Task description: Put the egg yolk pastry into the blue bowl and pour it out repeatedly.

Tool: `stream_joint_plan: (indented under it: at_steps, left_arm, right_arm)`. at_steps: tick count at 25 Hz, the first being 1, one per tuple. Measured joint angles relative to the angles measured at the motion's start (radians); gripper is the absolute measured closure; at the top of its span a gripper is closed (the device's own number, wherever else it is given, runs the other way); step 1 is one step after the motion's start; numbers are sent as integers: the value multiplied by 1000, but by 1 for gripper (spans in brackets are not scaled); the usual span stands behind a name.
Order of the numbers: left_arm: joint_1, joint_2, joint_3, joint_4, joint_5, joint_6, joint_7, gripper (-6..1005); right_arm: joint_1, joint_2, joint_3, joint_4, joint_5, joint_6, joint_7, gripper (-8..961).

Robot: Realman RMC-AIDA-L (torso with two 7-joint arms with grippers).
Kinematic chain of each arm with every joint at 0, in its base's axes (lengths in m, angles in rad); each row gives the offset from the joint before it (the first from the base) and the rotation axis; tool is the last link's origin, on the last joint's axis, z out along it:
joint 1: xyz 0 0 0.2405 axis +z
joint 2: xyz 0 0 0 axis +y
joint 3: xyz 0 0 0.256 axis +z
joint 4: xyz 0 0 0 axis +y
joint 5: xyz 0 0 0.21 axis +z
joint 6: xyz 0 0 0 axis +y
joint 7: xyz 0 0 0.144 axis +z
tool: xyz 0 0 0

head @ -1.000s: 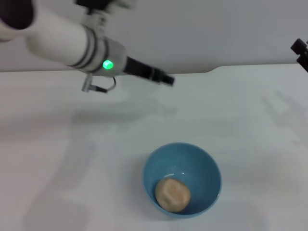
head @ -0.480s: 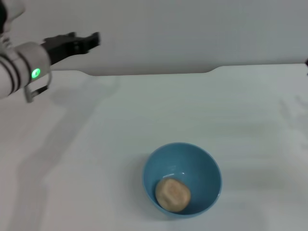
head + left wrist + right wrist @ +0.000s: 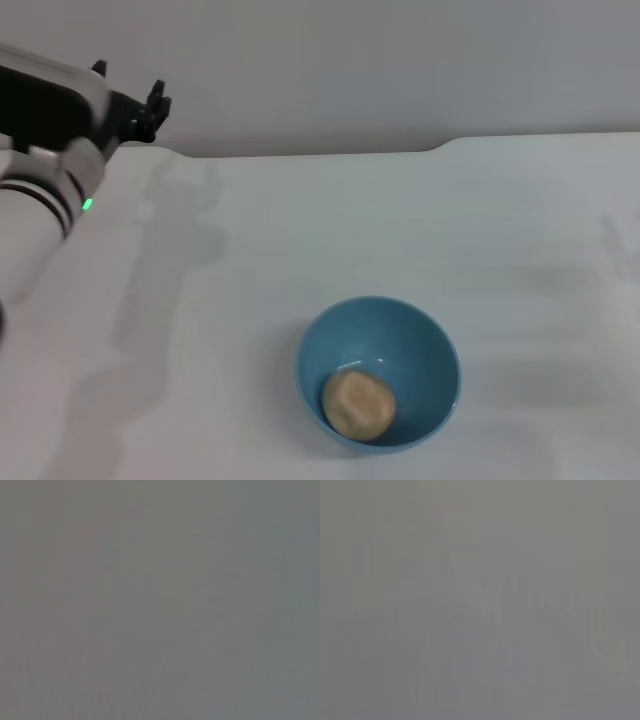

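Head view shows the egg yolk pastry (image 3: 358, 403) lying inside the blue bowl (image 3: 420, 340), against its near wall, on the white desk (image 3: 300, 230). The left tool (image 3: 140, 108) hangs up at the far left, well apart from the bowl; whether it is spread or pressed together I cannot tell. The right tool is out of sight. The pastry looks light, soft and crumbly, so gentle handling suits it. For pouring, the glossy, likely slippery bowl is best taken by its rim.

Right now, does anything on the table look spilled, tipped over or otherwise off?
Nothing stands out. The blue bowl sits upright on the white table with the egg yolk pastry whole inside it. The left gripper is far off at the back left.
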Motion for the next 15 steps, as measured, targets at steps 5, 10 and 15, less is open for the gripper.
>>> stream_joint_plan:
  at_steps: [5, 10, 15]
  left_arm:
    - [-15, -5, 268, 80, 104, 397, -72, 343]
    - [-31, -2, 378, 182, 111, 559, -304, 343]
    - [-17, 2, 382, 283, 141, 571, -698, 343]
  right_arm:
    - [0, 1, 15, 23, 1, -5, -2, 449]
    - [11, 5, 77, 81, 37, -20, -93, 449]
    - [43, 6, 109, 219, 215, -95, -310, 450]
